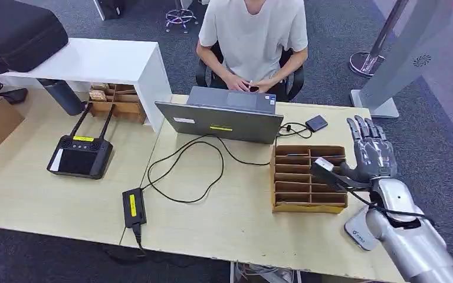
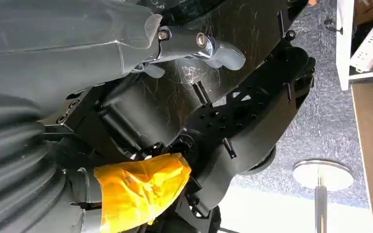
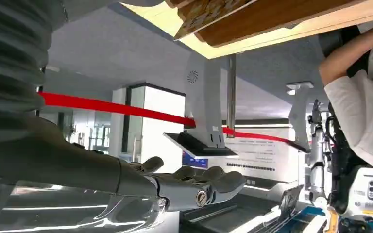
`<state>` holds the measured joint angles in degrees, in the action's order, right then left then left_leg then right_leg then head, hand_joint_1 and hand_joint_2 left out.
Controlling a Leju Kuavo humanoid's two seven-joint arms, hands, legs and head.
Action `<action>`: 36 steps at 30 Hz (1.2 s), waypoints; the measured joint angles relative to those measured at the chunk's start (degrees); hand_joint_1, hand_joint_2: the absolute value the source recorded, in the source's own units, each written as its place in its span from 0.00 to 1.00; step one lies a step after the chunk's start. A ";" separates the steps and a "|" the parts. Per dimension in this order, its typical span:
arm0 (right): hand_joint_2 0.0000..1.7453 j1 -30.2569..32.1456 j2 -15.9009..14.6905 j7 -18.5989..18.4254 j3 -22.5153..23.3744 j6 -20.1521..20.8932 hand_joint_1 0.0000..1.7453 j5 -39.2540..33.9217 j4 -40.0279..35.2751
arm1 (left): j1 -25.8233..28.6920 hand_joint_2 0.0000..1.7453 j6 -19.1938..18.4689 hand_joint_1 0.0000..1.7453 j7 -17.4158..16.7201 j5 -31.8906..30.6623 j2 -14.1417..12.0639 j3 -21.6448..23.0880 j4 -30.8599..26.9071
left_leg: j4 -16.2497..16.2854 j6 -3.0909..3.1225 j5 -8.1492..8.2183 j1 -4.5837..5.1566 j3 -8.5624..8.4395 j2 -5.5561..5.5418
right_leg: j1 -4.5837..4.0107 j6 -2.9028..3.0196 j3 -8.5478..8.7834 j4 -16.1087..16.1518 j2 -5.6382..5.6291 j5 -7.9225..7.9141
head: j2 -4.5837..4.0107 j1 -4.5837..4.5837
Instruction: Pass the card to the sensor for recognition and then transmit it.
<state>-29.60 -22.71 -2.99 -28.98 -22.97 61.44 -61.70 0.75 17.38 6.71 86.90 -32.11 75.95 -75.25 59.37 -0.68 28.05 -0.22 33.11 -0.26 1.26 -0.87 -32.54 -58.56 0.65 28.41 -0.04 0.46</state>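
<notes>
Reaching over the right end of the worktop (image 1: 224, 218), the right hand (image 1: 370, 154) hovers above the right edge of the cardboard sorting tray (image 1: 308, 177), fingers stretched flat and apart, holding nothing. A card is hard to pick out; a thin pale edge in one far slot of the tray may be one, but I cannot tell for sure. The small dark pad (image 1: 316, 122) lying just beyond the tray, wired toward the laptop (image 1: 224, 118), looks like the sensor.

The step in hand seems to be fetching a card from the tray. To do it well, the hand should come down over a slot with fingers aligned along the divider, then pinch the card's exposed edge rather than scoop, since the slots are narrow and the cardboard walls will flex or drag. Lifting straight up avoids tipping the tray. The cable near the sensor could snag. The left hand (image 2: 194, 46) hangs low, fingers nearly straight, empty.
</notes>
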 joint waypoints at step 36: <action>1.00 -0.03 2.23 0.79 -0.22 0.07 0.00 -2.16 2.05 | -0.04 1.00 -1.09 0.00 -2.34 -2.99 1.07 -0.46 1.99 | 0.00 0.00 0.00 0.00 -0.01 0.01 | 0.00 0.00 0.00 0.00 0.00 0.00 | 0.00 -0.02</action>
<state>-29.63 -20.48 -2.21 -29.20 -22.91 59.28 -59.65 0.72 16.28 4.37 83.91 -31.04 75.49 -73.26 59.37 -0.68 28.05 -0.23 33.11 -0.26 1.26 -0.87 -32.54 -58.56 0.65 28.41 -0.04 0.44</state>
